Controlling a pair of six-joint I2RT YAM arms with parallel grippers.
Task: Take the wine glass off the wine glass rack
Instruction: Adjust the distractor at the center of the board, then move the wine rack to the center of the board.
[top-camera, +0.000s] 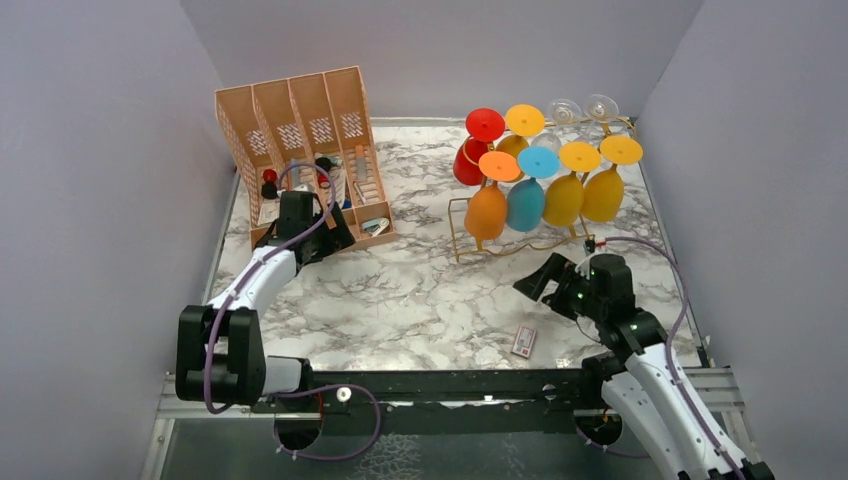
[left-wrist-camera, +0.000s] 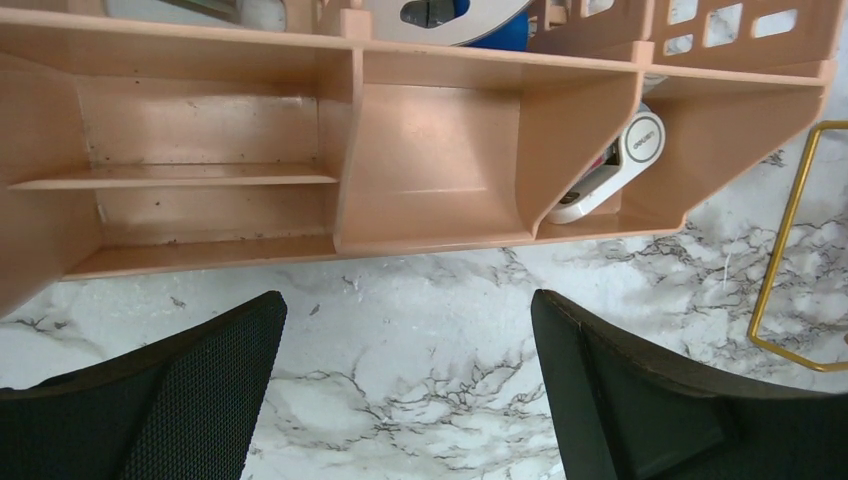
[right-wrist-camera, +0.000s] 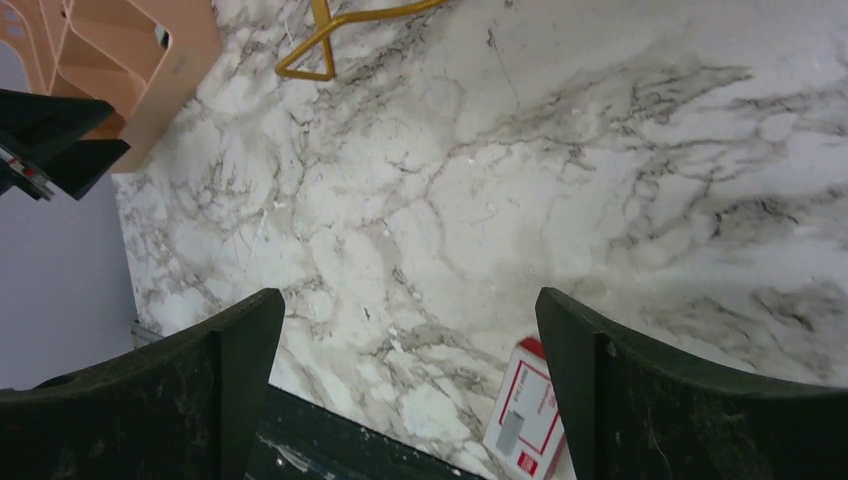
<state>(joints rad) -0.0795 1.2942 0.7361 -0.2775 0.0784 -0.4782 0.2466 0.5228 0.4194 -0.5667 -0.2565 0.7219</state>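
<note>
The gold wire wine glass rack (top-camera: 470, 222) stands at the back right of the marble table. Several coloured glasses hang upside down on it: red (top-camera: 470, 160), orange (top-camera: 486, 210), blue (top-camera: 525, 203) and yellow (top-camera: 564, 198), with clear ones (top-camera: 565, 110) behind. My right gripper (top-camera: 540, 278) is open and empty, a little in front of the rack, to its right. My left gripper (top-camera: 335, 232) is open and empty beside the peach organiser. Parts of the rack's base wire show in the left wrist view (left-wrist-camera: 785, 240) and the right wrist view (right-wrist-camera: 320, 40).
A peach lattice file organiser (top-camera: 300, 120) holding small items stands at the back left; its compartments fill the upper half of the left wrist view (left-wrist-camera: 430, 160). A small red-and-white box (top-camera: 524, 341) lies near the front edge, also in the right wrist view (right-wrist-camera: 525, 425). Grey walls enclose the table.
</note>
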